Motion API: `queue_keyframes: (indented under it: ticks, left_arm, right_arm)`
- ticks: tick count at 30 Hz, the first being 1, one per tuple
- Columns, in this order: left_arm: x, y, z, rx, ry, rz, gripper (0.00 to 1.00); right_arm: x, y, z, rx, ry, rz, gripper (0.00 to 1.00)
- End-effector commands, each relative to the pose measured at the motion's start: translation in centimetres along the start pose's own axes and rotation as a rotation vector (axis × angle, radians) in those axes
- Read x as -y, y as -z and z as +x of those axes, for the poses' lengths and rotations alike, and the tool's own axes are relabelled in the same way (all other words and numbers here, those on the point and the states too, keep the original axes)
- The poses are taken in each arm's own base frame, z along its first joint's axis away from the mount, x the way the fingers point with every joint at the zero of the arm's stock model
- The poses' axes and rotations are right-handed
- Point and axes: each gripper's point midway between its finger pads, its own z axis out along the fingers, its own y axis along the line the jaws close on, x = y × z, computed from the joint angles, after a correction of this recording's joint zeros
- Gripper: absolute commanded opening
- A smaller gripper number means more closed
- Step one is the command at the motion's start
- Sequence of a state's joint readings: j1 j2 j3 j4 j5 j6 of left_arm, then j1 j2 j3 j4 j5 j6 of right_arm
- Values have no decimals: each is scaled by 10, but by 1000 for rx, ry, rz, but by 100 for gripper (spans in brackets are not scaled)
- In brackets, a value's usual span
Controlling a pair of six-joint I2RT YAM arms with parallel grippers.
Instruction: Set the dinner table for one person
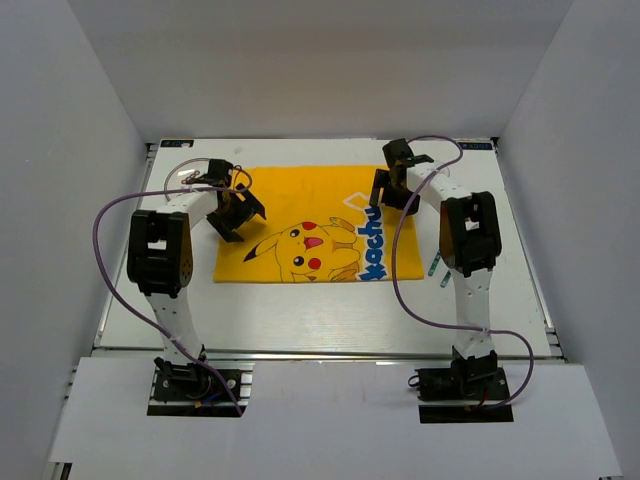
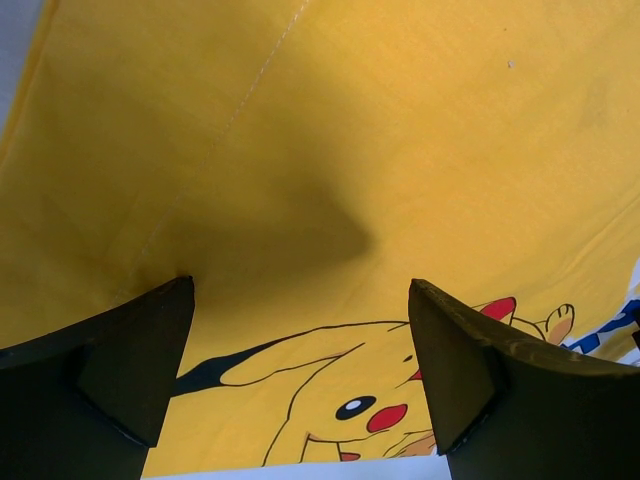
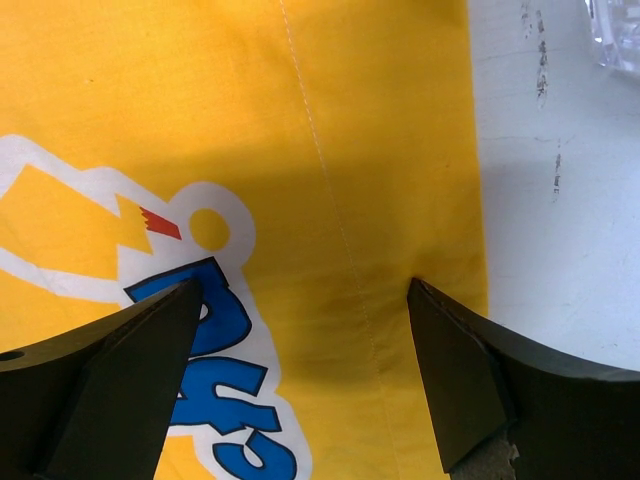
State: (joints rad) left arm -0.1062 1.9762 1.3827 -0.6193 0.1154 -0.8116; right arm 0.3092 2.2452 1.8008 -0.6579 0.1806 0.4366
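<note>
The dinner table (image 1: 300,310) is a white tabletop with a metal rail along its front edge. A yellow Pikachu cloth (image 1: 310,225) lies flat at its middle. My left gripper (image 1: 238,212) hovers over the cloth's left part, open and empty. In the left wrist view the left gripper (image 2: 300,290) frames the Pikachu print (image 2: 340,400). My right gripper (image 1: 386,190) hovers over the cloth's back right corner, open and empty. In the right wrist view the right gripper (image 3: 305,285) is above the cloth's stitched right edge (image 3: 440,200) and blue lettering (image 3: 215,380).
A clear glassy object (image 1: 183,178) sits at the back left, behind my left arm. Slim light-blue items (image 1: 437,265) lie right of the cloth, partly hidden by my right arm. Another clear object (image 3: 615,20) shows at the right wrist view's corner. White walls enclose the table.
</note>
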Motion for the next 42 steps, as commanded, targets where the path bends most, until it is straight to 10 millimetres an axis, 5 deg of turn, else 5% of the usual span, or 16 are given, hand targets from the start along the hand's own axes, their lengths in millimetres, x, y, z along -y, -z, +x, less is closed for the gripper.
queue_keyframes:
  ticks: [1, 7, 12, 16, 19, 23, 24, 25, 27, 29, 36, 42]
  left_arm:
    - [2, 13, -7, 33, -14, -5, 98]
    - [21, 43, -21, 85, -34, 40, 98]
    - [43, 74, -40, 152, -61, 98, 98]
    - [51, 105, -53, 196, -77, 106, 98]
    - [50, 136, -70, 279, -76, 123, 98]
    - [36, 177, -88, 428, -60, 77, 98]
    - [32, 180, -86, 438, -58, 69, 98]
    - [27, 185, -88, 464, -49, 55, 98]
    - [14, 193, -90, 506, -23, 57, 98]
    - [7, 205, -95, 544, 3, 88, 98]
    - [-26, 193, -112, 561, 105, 186, 98]
    - [-60, 137, -133, 455, 322, 231, 98]
  right_arm:
    - [-5, -3, -1, -7, 11, -7, 89]
    - [-12, 33, -18, 68, 8, -47, 89]
    - [-26, 95, -52, 196, 12, -102, 89]
    - [-41, 169, -77, 326, 45, -173, 89]
    - [-50, 223, -75, 424, 80, -248, 89]
    - [-54, 275, -39, 509, 88, -409, 89]
    - [-53, 313, -30, 571, 80, -504, 89]
    - [-52, 299, -4, 523, 88, -541, 89]
    - [-62, 341, 13, 591, 119, -730, 89]
    - [-65, 346, 33, 575, 143, -817, 89]
    - [-44, 393, 66, 678, 142, -909, 89]
    - [-37, 387, 97, 638, 178, -942, 89]
